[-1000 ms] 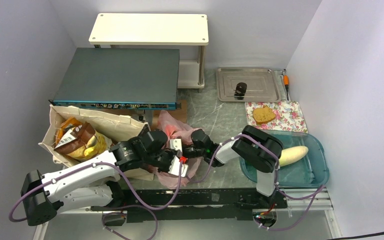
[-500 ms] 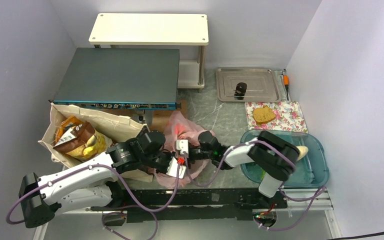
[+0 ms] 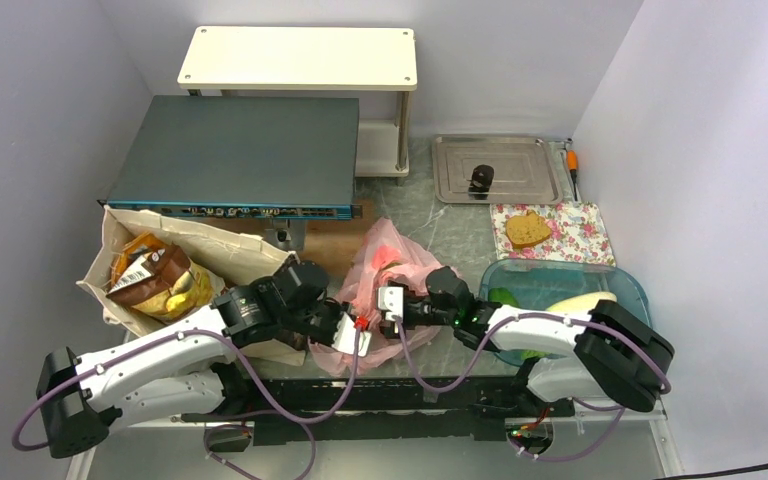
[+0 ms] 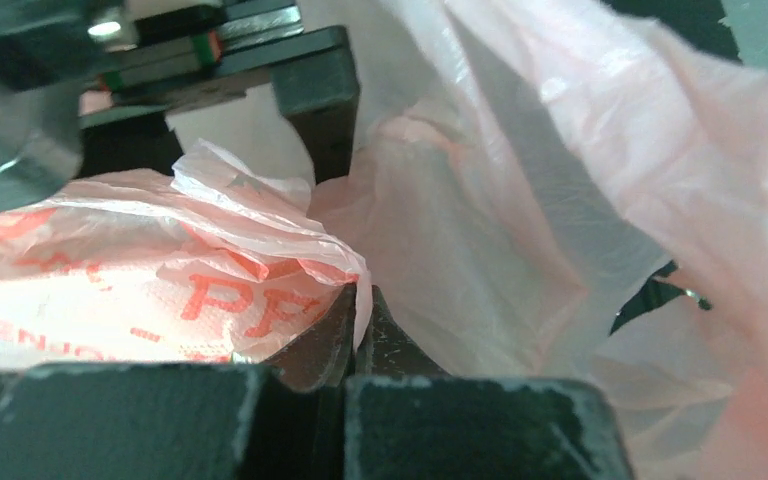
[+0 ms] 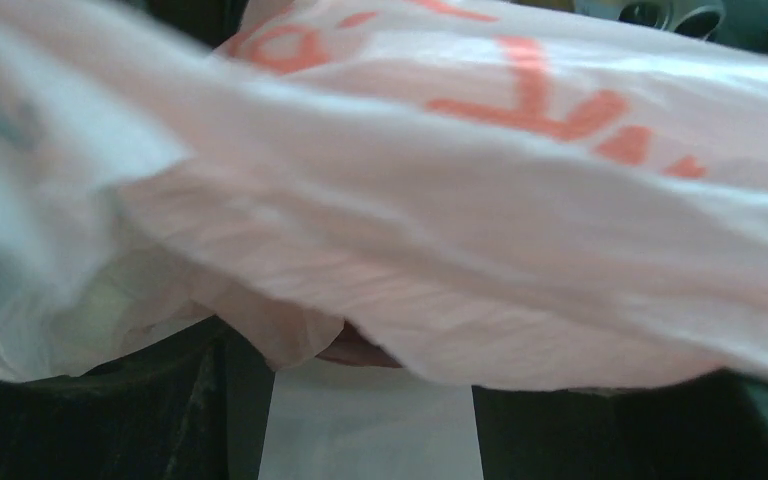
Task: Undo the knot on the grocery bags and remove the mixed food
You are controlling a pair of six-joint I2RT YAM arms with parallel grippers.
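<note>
The thin pink plastic bag (image 3: 392, 262) lies crumpled near the table's front, between my two grippers. My left gripper (image 3: 352, 335) is shut on a fold of its film (image 4: 365, 300) at the bag's left side. My right gripper (image 3: 393, 303) sits against the bag's right side. Its fingers (image 5: 550, 430) stand apart with the film (image 5: 520, 250) draped over their tips and a reddish thing (image 5: 365, 350) between them. I cannot pick out the knot. The beige tote (image 3: 225, 250) on the left holds chip bags (image 3: 155, 275). A white radish (image 3: 582, 303) and a green pepper (image 3: 505, 297) lie in the teal bin (image 3: 643, 340).
A dark flat box (image 3: 240, 150) and a white shelf (image 3: 300, 55) stand at the back. At the back right there is a metal tray (image 3: 520, 185). A bread slice (image 3: 527, 230) lies on a floral cloth just in front of it.
My right arm swung its elbow right and low, and its gripper narrowed at the bag. The pink bag has shifted right and bulged upward. My left gripper stayed shut on the film.
</note>
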